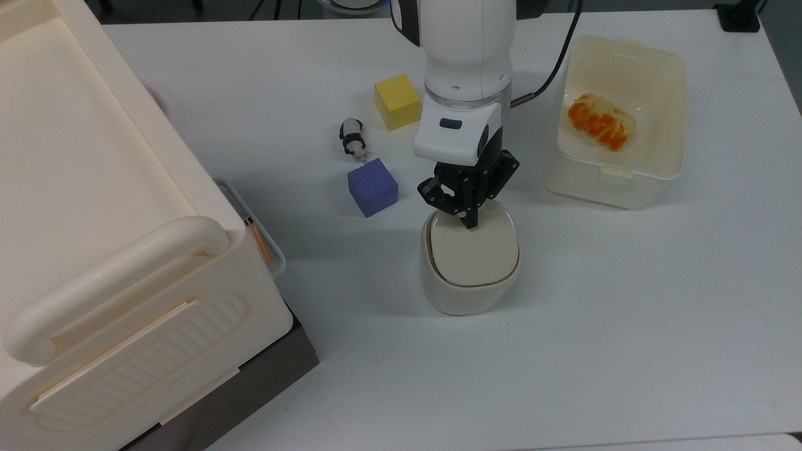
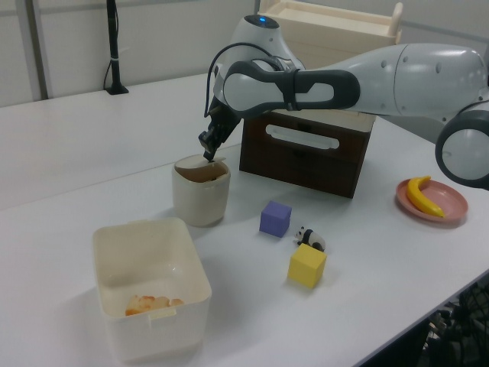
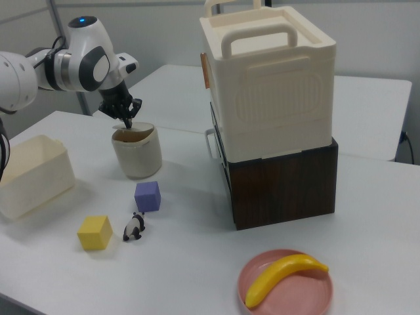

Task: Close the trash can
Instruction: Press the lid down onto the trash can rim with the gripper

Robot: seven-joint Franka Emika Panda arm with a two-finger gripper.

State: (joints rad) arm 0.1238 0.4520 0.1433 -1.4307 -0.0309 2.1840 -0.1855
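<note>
purple cube [image 1: 372,186], yellow cube [image 1: 396,101], perhaps panda figure [image 1: 353,139]

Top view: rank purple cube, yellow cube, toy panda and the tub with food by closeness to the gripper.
From the gripper:
1. Purple cube, on the top view's left.
2. Tub, on the top view's right.
3. Yellow cube and toy panda, upper left; too close to call.

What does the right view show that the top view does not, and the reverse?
Right view alone: a banana on a pink plate.
Top view alone: orange-coated food inside the rectangular tub, and the trash can lid's flat top.
Both: the gripper at the lid's rear edge, the purple cube, yellow cube, panda figure.
</note>
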